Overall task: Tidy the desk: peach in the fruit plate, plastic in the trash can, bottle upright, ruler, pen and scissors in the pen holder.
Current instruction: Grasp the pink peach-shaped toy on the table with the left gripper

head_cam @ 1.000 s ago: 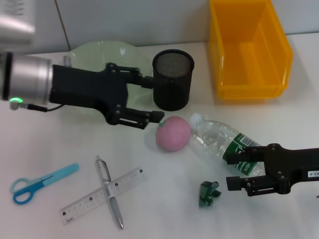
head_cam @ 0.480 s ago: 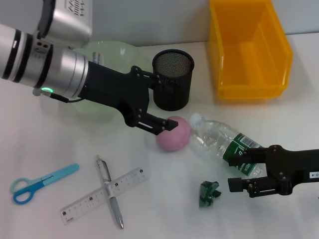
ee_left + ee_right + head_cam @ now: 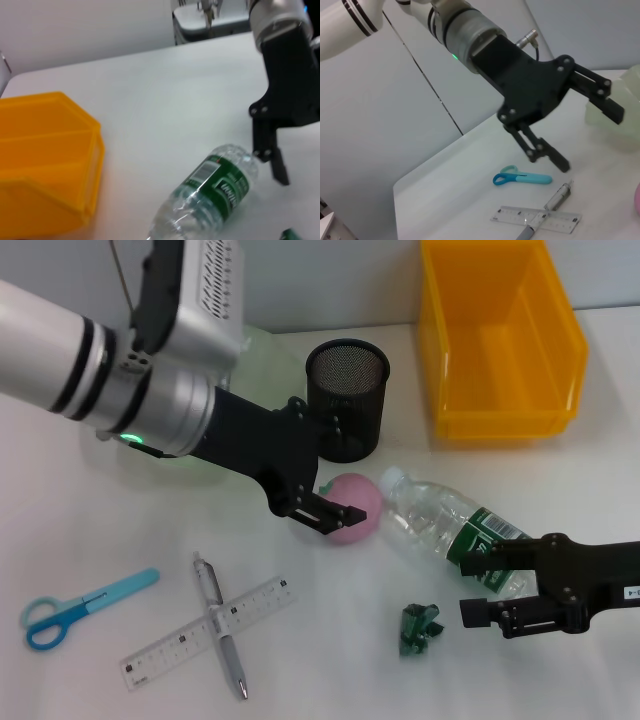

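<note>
Centrally placed in the head view, left gripper [image 3: 335,495] on its silver-and-black arm, fingers spread wide above the round pink peach [image 3: 350,508], not closed on it. Right of that, clear plastic bottle with green label [image 3: 455,535] lying flat. Lower right, black right gripper [image 3: 478,586], fingers parted and empty, beside the bottle's base.

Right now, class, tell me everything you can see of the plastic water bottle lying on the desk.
The plastic water bottle is clear, with ribbed walls, a green label and a whitish cap. It lies on its side on the white desk, cap end beside the pink peach and base toward the open right gripper. It looks empty.
</note>
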### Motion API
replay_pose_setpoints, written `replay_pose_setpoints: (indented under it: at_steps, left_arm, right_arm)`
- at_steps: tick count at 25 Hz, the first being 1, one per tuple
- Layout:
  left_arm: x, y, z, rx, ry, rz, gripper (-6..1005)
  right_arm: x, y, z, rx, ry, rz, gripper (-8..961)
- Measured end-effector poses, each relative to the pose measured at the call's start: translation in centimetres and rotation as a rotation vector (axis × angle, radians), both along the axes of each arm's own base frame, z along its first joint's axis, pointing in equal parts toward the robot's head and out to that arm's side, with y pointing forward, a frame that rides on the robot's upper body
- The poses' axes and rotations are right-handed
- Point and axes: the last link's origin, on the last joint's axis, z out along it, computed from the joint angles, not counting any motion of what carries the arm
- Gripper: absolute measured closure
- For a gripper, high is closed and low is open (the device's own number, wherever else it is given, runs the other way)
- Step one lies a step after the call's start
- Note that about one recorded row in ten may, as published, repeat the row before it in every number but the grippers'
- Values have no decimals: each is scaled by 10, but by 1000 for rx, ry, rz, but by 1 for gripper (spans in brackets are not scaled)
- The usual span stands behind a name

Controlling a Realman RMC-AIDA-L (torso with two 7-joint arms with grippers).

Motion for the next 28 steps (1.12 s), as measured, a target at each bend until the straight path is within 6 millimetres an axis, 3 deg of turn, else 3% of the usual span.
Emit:
replay_pose_setpoints:
  at_steps: [15,28]
  left_arm:
    - [-20,1,-43,87,81,19,211]
    - [-27,1,-51,114,62,54,212]
  right_arm:
    - [1,-2,-2,-6,3,-7,175]
    - [1,-3,-4,-4,4,-14,179]
